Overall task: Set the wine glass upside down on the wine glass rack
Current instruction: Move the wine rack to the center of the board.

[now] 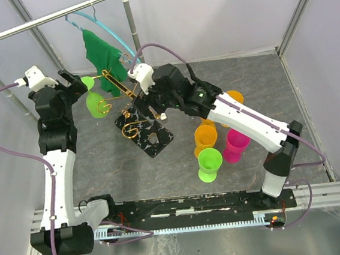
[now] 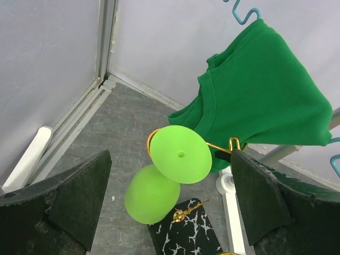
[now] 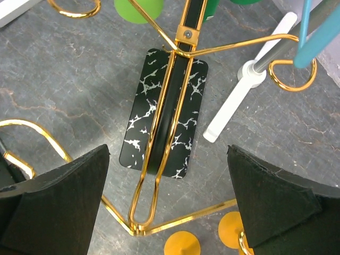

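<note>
Wine glass (image 2: 179,155) hangs inverted on the rack (image 3: 139,114).

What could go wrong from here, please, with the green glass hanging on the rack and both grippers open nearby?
1. The green wine glass hangs on the wine glass rack between the left gripper's open fingers; a skewed retreat could knock it off.
2. The right gripper sits open right over the rack's gold frame; catching a scroll could tip the rack.
</note>
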